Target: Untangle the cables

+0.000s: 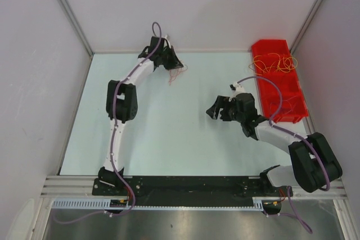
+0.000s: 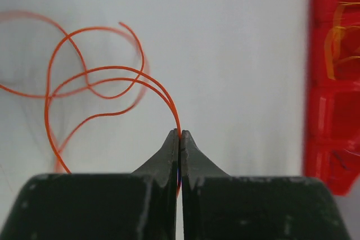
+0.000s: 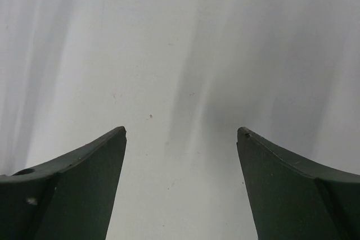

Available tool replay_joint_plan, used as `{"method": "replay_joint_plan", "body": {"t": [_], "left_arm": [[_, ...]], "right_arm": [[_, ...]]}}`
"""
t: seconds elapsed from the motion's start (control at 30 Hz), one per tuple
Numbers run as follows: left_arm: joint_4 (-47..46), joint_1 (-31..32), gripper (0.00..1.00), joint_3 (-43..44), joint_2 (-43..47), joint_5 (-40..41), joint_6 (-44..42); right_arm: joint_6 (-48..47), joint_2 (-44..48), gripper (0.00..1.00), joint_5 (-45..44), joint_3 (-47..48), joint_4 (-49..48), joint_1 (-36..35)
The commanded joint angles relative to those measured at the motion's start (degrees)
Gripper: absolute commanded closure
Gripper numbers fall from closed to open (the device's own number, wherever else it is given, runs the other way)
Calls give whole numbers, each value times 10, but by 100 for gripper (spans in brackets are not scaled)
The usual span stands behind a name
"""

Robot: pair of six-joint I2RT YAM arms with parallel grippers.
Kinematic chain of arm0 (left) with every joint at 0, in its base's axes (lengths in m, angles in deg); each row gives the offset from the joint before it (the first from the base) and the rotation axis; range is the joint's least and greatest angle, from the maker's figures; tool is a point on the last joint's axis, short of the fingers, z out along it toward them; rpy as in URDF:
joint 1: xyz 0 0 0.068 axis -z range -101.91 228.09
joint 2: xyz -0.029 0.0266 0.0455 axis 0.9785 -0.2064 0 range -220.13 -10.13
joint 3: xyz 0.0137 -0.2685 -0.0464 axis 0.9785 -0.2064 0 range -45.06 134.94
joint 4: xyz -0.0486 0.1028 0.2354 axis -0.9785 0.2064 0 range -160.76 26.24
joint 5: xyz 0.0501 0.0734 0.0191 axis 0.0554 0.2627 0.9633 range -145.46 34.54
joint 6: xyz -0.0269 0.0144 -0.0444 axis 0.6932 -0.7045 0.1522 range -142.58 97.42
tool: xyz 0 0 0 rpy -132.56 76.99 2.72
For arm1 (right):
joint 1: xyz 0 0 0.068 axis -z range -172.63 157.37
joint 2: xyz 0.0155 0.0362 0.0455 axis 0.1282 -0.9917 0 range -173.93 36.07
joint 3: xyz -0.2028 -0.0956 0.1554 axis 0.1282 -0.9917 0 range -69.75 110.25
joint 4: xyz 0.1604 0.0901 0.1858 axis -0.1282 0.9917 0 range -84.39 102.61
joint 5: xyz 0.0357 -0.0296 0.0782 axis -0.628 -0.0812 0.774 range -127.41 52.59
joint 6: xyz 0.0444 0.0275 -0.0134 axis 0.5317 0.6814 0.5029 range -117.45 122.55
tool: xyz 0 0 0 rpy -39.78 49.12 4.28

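Pale table, cable in left pincer

The left arm stretches far forward across the table, its gripper pinched tight on a red cable. The right arm folds at the elbow and points left, its gripper spread wide and holding nothing.

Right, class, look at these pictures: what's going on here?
It's an untangling job. The left gripper, fingers shut, pinches a thin orange-red cable at the far side of the table. The right gripper hangs open and empty over bare table. Yellow cables lie in the red bin at far right.
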Motion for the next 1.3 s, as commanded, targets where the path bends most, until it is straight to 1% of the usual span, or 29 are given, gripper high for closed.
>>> {"method": "replay_joint_plan", "body": {"t": [0.0,0.07,0.1,0.13,0.17,0.2,0.23,0.27,0.3,0.37,0.4,0.47,0.6,0.63,0.73,0.77,0.8,0.87,0.9,0.93,1.0,1.03,1.07,1.17,1.23,1.27], "left_arm": [[27,-2,100,20,152,-85,6],[64,-2,100,24,182,-131,1],[70,-2,100,18,197,-147,-2],[65,-2,100,-13,240,-164,-1],[55,-2,100,-39,262,-190,3],[40,-3,100,-97,288,-207,7],[15,-4,100,-123,323,-221,20],[6,-4,100,-145,340,-251,26],[-7,-3,100,-187,353,-270,33],[-43,-1,100,-225,383,-325,56],[-51,-1,100,-260,393,-335,62],[-58,6,100,-288,425,-350,56],[-36,22,100,-347,466,-359,23],[-13,27,99,-351,470,-358,-4],[32,40,100,-376,480,-333,-54],[30,48,100,-386,482,-336,-59],[8,52,100,-414,494,-339,-60],[-13,72,100,-440,507,-345,-69],[-18,79,100,-453,517,-342,-77],[-14,86,100,-456,521,-334,-98],[-9,106,100,-461,526,-319,-115],[-9,117,100,-463,532,-308,-127],[-10,122,100,-464,534,-302,-131],[-23,140,100,-472,547,-275,-133],[-33,154,100,-476,556,-258,-135],[-33,159,100,-477,564,-235,-138]], "right_arm": [[4,41,15,31,-2,-38,13],[8,66,14,36,2,-27,20],[14,102,12,38,6,-13,22],[17,120,11,45,9,-7,24],[19,141,9,47,12,2,27],[23,173,7,50,17,17,27],[24,188,6,59,27,26,27],[24,200,5,67,33,35,28],[21,217,5,77,39,53,28],[10,232,5,85,60,82,27],[6,239,5,84,66,108,29],[1,257,4,92,77,125,34],[2,270,3,131,95,144,38],[6,270,3,135,101,163,40],[53,263,3,118,127,197,48],[68,253,4,111,135,209,51],[109,246,4,105,149,234,54],[157,225,5,113,154,256,67],[212,220,5,125,153,264,71],[234,213,6,157,150,257,71],[289,214,7,179,140,209,63],[341,220,7,189,122,187,59],[363,225,7,188,117,158,57],[431,240,7,180,111,153,56],[473,241,7,183,108,129,53],[488,241,7,184,107,120,52]]}}
